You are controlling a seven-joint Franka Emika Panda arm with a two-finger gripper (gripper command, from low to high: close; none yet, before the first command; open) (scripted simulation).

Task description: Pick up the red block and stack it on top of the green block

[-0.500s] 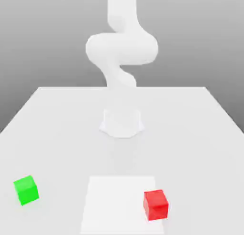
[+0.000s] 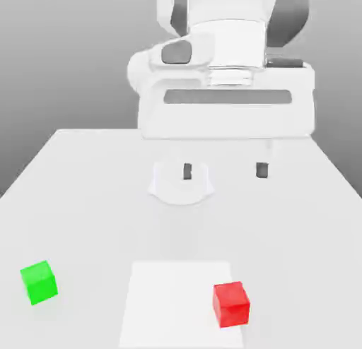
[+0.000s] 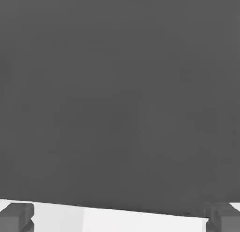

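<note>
With the fingers [image 2: 225, 171] spread wide and empty above the table [image 2: 92, 213], the arm would do well to centre over the red block [image 2: 231, 304], match its slight turn, and descend straight, leaving the green block [image 2: 39, 282], well apart at the exterior view's left, undisturbed.

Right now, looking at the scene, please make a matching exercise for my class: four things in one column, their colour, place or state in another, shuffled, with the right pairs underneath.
Column one
1. Green block
2. Red block
3. Hand
4. White square

Column two
A. open, with nothing between its fingers
B. flat on the table, between the two blocks in the exterior view
C. nearest the exterior view's left
D. over the square's edge at the exterior view's right

Right pairs: 1-C, 2-D, 3-A, 4-B
</note>
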